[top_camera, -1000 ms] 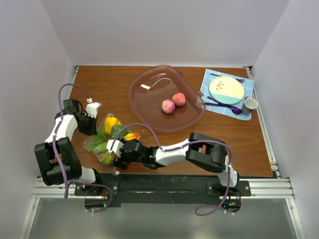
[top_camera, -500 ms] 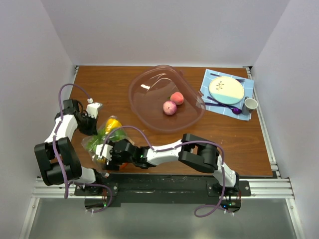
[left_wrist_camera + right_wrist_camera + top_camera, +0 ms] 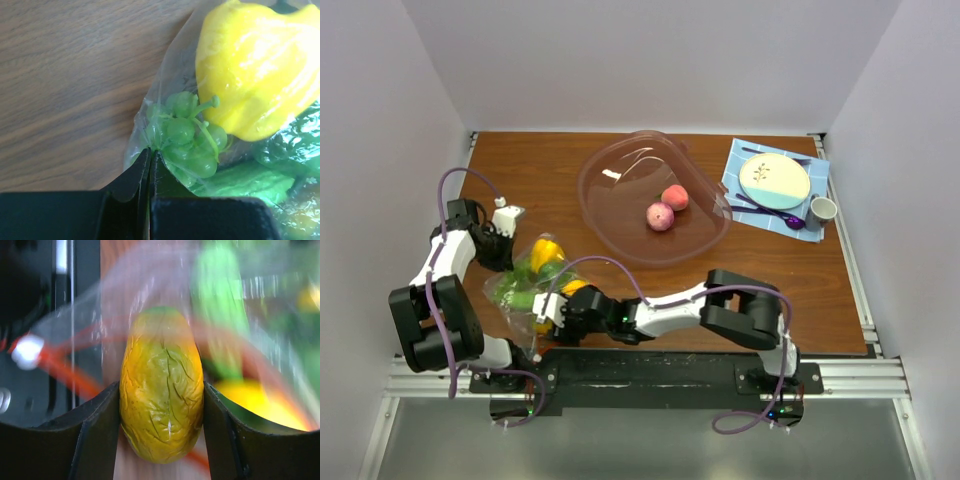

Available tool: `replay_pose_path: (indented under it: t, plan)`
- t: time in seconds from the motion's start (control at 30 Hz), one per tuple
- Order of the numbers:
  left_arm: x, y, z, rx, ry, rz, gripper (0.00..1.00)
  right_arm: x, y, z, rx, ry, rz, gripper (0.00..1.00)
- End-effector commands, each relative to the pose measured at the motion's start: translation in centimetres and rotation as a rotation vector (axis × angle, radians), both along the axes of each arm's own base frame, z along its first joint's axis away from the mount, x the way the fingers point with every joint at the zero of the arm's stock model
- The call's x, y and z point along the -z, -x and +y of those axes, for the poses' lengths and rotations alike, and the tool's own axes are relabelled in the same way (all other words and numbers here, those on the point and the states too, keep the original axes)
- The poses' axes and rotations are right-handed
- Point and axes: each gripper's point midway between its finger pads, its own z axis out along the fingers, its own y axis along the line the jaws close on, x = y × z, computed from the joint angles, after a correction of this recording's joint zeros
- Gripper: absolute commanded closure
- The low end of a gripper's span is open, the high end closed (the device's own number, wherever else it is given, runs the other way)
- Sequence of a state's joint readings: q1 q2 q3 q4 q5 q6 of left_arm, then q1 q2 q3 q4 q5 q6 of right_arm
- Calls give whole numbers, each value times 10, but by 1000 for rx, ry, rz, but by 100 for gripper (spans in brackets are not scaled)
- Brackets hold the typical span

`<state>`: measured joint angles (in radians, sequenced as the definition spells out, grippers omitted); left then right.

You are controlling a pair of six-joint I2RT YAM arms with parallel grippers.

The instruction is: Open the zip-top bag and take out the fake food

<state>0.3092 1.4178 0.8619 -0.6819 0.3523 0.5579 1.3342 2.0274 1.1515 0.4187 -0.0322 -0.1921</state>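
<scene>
Right claw (image 3: 548, 309) shifted right, clasping mango (image 3: 161, 385), bag (image 3: 159, 97) pinched

The left gripper (image 3: 149, 155) pinches the zip-top bag (image 3: 172, 62) (jaws closed) beside green grapes (image 3: 187, 137) and yellow pepper (image 3: 255, 65).

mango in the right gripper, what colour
The mango is orange-yellow with a green tip; clearest in the right wrist view.

Lab rig: white booth walls (image 3: 650, 60), aluminium rail (image 3: 850, 378), wooden table (image 3: 530, 170)
</scene>
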Motion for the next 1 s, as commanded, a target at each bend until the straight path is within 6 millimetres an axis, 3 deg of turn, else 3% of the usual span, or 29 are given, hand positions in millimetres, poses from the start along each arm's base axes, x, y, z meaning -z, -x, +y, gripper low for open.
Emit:
replay_pose_path:
  t: [0.0,0.13,0.27,0.33,0.37,0.43,0.47,0.5,0.53,0.57,0.7,0.73,0.8,0.83,0.97]
  plan:
    - [4,-15,19,-62,-77,-27,100,-20,-6,-41,127,8,11,100]
    - [13,-18,36,-107,-141,-10,100,-37,-16,-80,240,25,-13,100]
    - [15,-15,36,-115,-129,1,100,-81,-46,-116,406,-22,-97,100]
    - [10,-16,30,-111,-106,-10,100,-118,-69,-131,505,-91,-146,100]
    - [9,-13,28,-115,-92,-3,100,-137,-83,-134,554,-132,-160,100]
    - [1,-16,24,-112,-70,-20,100,-171,-134,-161,773,-210,-149,100]
    - [-2,-15,22,-115,-61,-18,100,-177,-168,-184,896,-215,-148,100]
    - [-3,-13,19,-113,-48,-19,100,-171,-190,-198,1000,-190,-144,100]
    - [-8,-13,18,-114,-44,-29,100,-178,-207,-205,1074,-181,-110,100]
    - [-7,-9,15,-115,-33,-18,100,-175,-233,-225,1161,-158,-101,100]
    - [-11,-3,9,-100,-15,-25,100,-140,-269,-240,1254,38,-79,69]
    - [-12,-3,8,-97,-12,-33,100,-133,-273,-237,1253,64,-83,44]
    - [-9,-1,8,-85,-17,-33,100,-128,-275,-237,1253,82,-81,21]
    - [-8,-1,8,-82,-18,-32,100,-125,-274,-237,1256,83,-78,2]
    - [-7,-3,7,-78,-7,-29,100,-138,-270,-240,1250,19,-83,1]
